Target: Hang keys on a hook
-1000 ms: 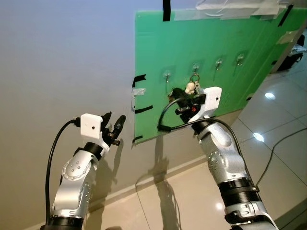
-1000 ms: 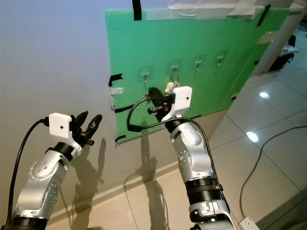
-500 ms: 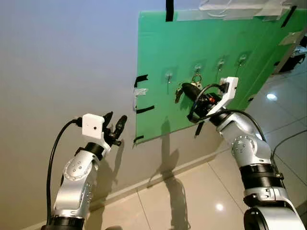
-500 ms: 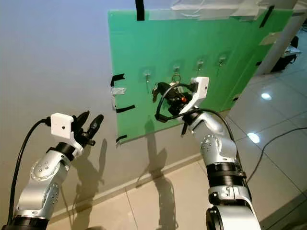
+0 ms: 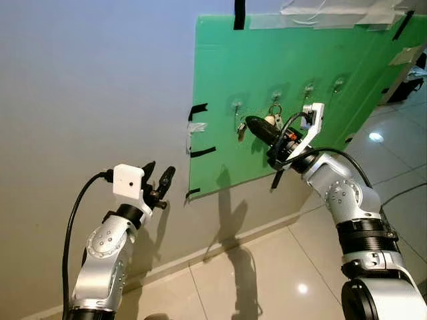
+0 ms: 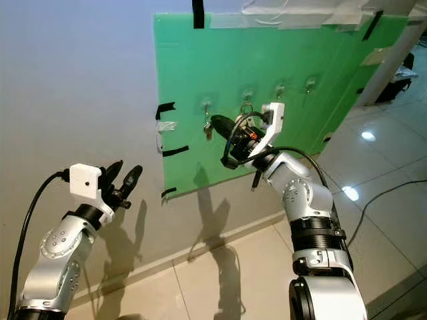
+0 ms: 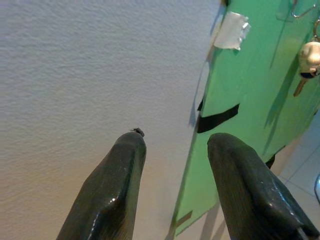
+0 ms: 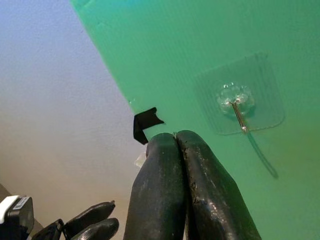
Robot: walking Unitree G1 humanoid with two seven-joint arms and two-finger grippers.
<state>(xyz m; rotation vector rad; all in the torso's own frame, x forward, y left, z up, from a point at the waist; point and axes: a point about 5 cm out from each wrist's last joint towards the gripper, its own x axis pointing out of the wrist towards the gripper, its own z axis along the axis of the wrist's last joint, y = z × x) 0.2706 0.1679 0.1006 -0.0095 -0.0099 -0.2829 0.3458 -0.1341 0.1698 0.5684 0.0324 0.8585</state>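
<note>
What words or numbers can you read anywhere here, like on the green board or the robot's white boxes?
No words or numbers can be read anywhere.
Green board: plain, with bare black and clear tape strips.
White box on the left wrist: blank.
White box corner in the right wrist view: a small label, too small and blurred to read.
Keys hanging on a hook: no readable marking.
</note>
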